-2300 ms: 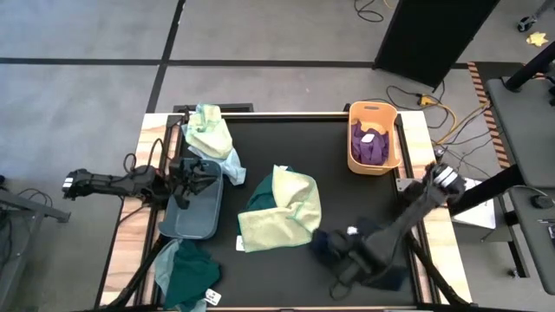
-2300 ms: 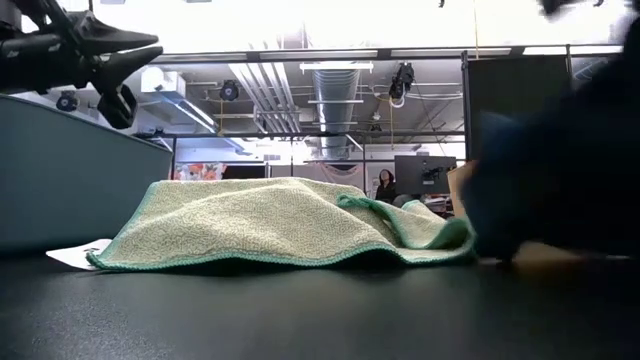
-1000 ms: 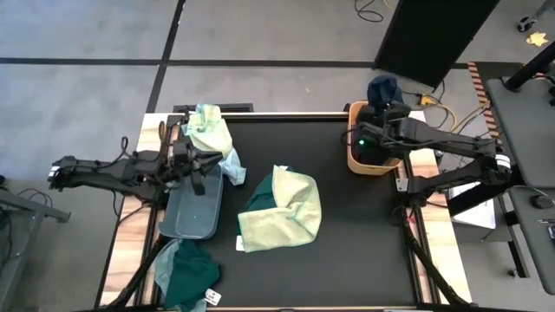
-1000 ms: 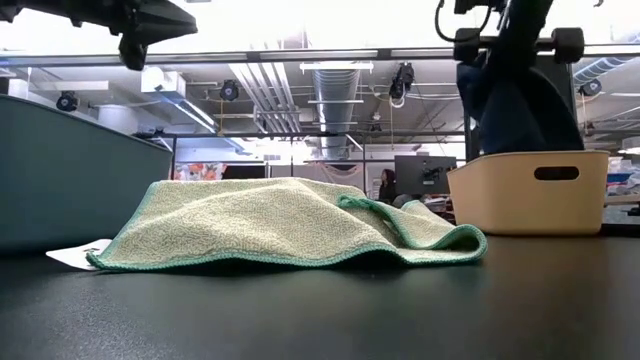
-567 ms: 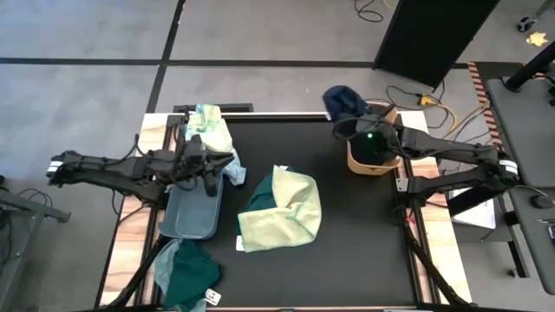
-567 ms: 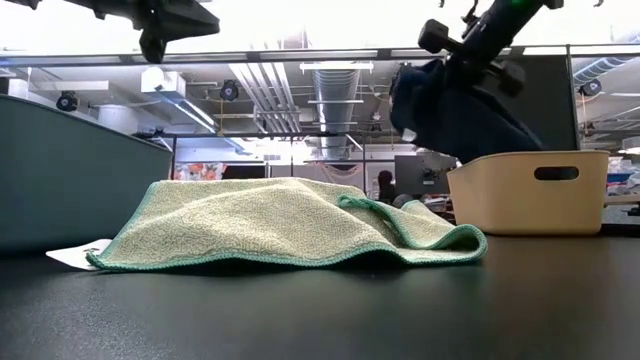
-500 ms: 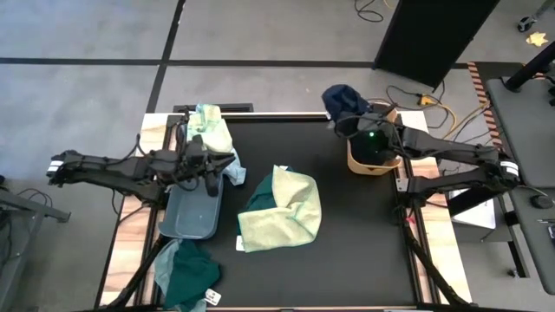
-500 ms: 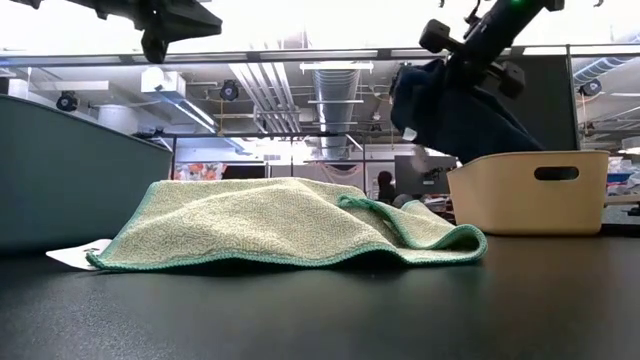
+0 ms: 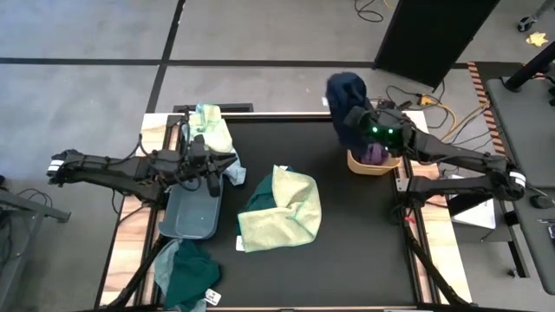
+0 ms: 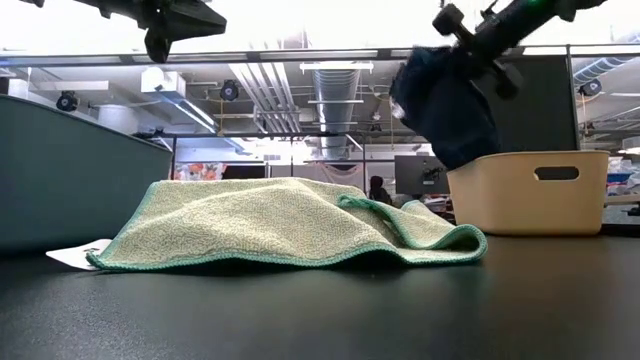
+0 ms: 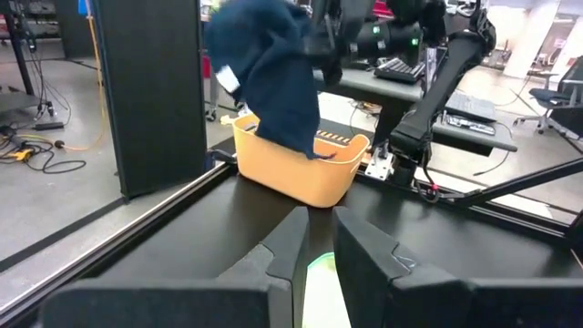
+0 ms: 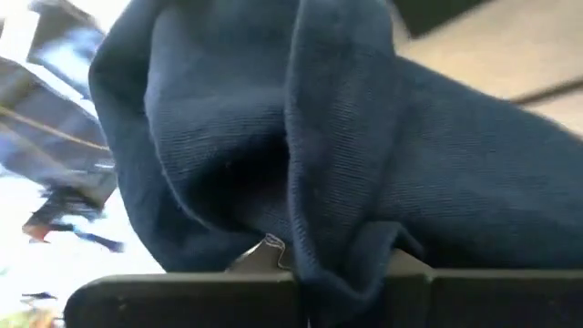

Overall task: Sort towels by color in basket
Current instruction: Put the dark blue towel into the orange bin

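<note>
While the black table (image 9: pixel 347 243) lies bare near its front-right edge, ceiling ducts (image 10: pixel 335 95) fill the room. Right gripper (image 9: pixel 354 117) clamps the navy towel (image 9: pixel 347 91) above the basket (image 9: pixel 375 162); left gripper (image 9: pixel 211 169) is nearly closed, empty.

Both arms matte black, slim, jointed tube segments with bulkier housings at joints. Left arm (image 9: pixel 113 166): pale band at outer end near base, thin black cables looping along links. Right arm (image 9: pixel 451 158): green indicator lights glowing on wrist housing, white band near base joint. Left gripper (image 11: pixel 314 251): two broad, flat black fingers with angular bevelled faces. Right gripper (image 10: pixel 478 40): black, round knob-like hardware along its sides.
</note>
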Controlling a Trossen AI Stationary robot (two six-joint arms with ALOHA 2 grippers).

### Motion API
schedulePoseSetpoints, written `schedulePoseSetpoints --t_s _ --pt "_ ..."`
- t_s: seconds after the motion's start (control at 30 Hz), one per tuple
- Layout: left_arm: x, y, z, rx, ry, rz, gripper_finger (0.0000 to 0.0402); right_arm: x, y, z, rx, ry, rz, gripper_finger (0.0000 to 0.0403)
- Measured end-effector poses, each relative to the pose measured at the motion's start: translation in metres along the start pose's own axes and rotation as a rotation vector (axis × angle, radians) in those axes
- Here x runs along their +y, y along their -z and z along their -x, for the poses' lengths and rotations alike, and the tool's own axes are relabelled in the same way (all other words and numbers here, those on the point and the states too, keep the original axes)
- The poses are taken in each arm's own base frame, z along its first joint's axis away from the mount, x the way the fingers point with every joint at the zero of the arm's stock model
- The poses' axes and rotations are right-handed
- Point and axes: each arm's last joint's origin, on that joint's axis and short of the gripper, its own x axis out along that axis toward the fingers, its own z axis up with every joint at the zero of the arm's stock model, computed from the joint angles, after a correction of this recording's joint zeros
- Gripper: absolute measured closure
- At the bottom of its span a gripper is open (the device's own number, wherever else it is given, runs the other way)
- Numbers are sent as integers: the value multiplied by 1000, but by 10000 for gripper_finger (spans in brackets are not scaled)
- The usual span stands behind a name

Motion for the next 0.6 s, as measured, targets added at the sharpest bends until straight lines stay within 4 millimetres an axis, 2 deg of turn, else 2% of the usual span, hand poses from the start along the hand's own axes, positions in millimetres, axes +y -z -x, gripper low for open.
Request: schedulePoseSetpoints --t_s 0.1,0.23,0.4,0.47,0.6 --pt "0 -1 1 -6 2 6 363 -17 1 10 -13 170 -3 394" --pt "1 -2 3 -13 3 15 363 -38 -3 34 -48 333 -24 394" --pt "1 -3 4 -17 4 9 363 -69 -4 63 -35 549 -136 394" --pt "1 -2 3 -15 1 -7 363 -73 3 61 -42 588 -233 394" --pt "1 -1 0 -24 -54 -52 363 -72 20 40 -60 600 -365 394"
